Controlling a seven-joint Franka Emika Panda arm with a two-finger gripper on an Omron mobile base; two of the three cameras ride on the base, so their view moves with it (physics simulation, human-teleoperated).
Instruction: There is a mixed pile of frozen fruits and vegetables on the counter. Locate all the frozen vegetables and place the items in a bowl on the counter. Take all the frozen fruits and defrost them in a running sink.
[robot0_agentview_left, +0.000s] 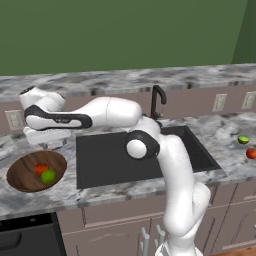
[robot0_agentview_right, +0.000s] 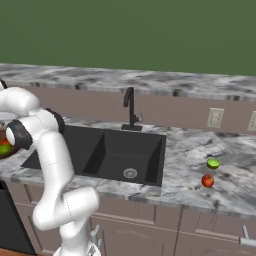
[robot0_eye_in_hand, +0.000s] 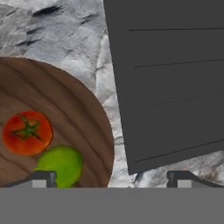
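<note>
Spread wide and empty, gripper (robot0_eye_in_hand: 112, 177) over bowl (robot0_eye_in_hand: 87, 109) rim beside sink (robot0_agentview_left: 107, 160); tomato (robot0_eye_in_hand: 27, 132) and green ball (robot0_eye_in_hand: 61, 164) inside bowl, vegetables seemingly done; next: cross to red ball (robot0_agentview_right: 207, 180) and green piece (robot0_agentview_right: 213, 163) right of sink.

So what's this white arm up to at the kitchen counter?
It is sorting frozen produce. The tomato and the green ball already lie in the wooden bowl left of the sink. The end effector hangs open and empty above the bowl's edge. The small red ball and the flattish green piece sit on the counter right of the sink, not yet moved.
</note>
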